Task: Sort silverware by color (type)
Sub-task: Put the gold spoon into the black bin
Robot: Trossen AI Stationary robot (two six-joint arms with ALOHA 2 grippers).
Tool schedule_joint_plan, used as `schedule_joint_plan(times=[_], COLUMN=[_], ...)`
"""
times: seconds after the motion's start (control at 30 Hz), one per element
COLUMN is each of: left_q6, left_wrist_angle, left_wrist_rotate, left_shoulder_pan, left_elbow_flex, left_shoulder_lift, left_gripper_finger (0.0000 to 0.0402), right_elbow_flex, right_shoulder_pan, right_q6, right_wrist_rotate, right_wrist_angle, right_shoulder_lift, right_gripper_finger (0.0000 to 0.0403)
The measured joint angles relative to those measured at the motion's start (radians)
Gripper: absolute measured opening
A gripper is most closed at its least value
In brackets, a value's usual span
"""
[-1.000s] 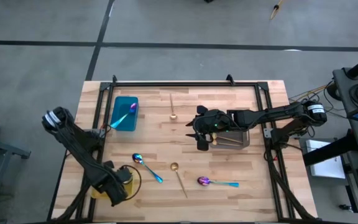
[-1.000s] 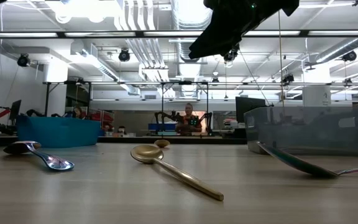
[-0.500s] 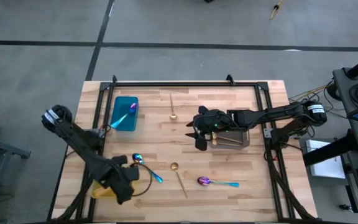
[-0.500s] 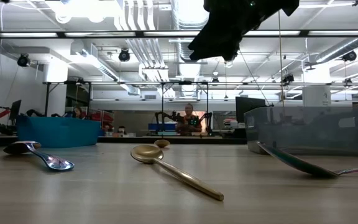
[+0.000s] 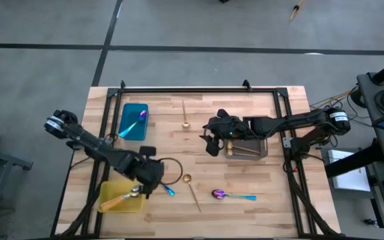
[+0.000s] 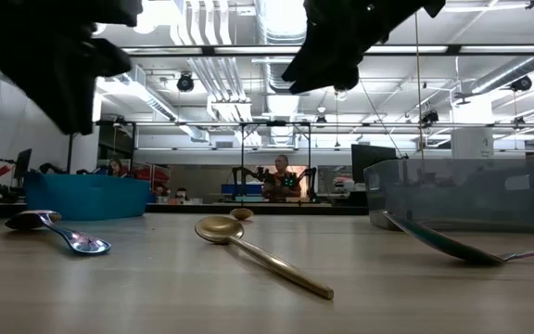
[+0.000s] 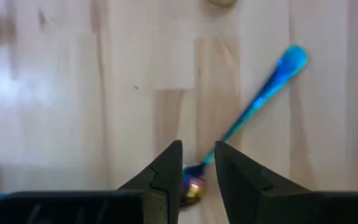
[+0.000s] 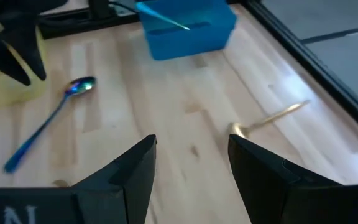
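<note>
My left gripper hangs open above the bowl of an iridescent spoon with a teal handle; in the left wrist view its fingers stand on either side of the spoon's neck, and the low view shows it well above the table. My right gripper hovers open beside the grey tray, which holds gold spoons. An orange-handled spoon lies in the yellow tray. One iridescent spoon lies in the teal tray. Two gold spoons and another iridescent spoon lie flat on the table.
A black frame runs around the table's far edge and sides. The teal tray sits far left, the yellow tray near left, the grey tray right of centre. A person shows far off in the room behind.
My left gripper has swung from over the yellow tray toward the table's right and far side, ending above the iridescent spoon's bowl. The orange-handled spoon now shows in the yellow tray. My right gripper has shifted a little toward the far-left.
</note>
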Motion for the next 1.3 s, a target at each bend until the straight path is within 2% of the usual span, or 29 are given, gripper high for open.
schedule_joint_plan(times=[0.23,0.4,0.67,0.83,1.03,1.3], left_q6=[0.164,0.251,0.448,0.565,0.641,0.649], left_wrist_angle=[0.055,0.090,0.261,0.369,0.497,0.527], left_wrist_rotate=[-0.015,-0.086,-0.216,-0.304,-0.314,-0.315], left_shoulder_pan=[0.097,0.162,0.315,0.409,0.486,0.511], left_elbow_flex=[-0.072,-0.132,-0.187,-0.196,-0.196,-0.196], left_shoulder_lift=[-0.109,-0.228,-0.444,-0.541,-0.605,-0.628], left_gripper_finger=[0.0076,0.0076,0.0076,0.0076,0.0076,0.0076], right_elbow_flex=[0.045,0.071,0.147,0.266,0.442,0.607], right_shoulder_pan=[-0.010,-0.041,-0.142,-0.195,-0.240,-0.266], right_q6=[0.038,0.037,-0.037,-0.160,-0.358,-0.683], right_wrist_rotate=[0.065,0.066,0.060,0.053,0.033,0.020], right_wrist_angle=[-0.046,-0.063,-0.101,-0.214,-0.358,-0.380], right_shoulder_lift=[0.000,0.000,0.048,0.154,0.322,0.505], right_gripper_finger=[0.0192,0.0192,0.0191,0.0191,0.0191,0.0191])
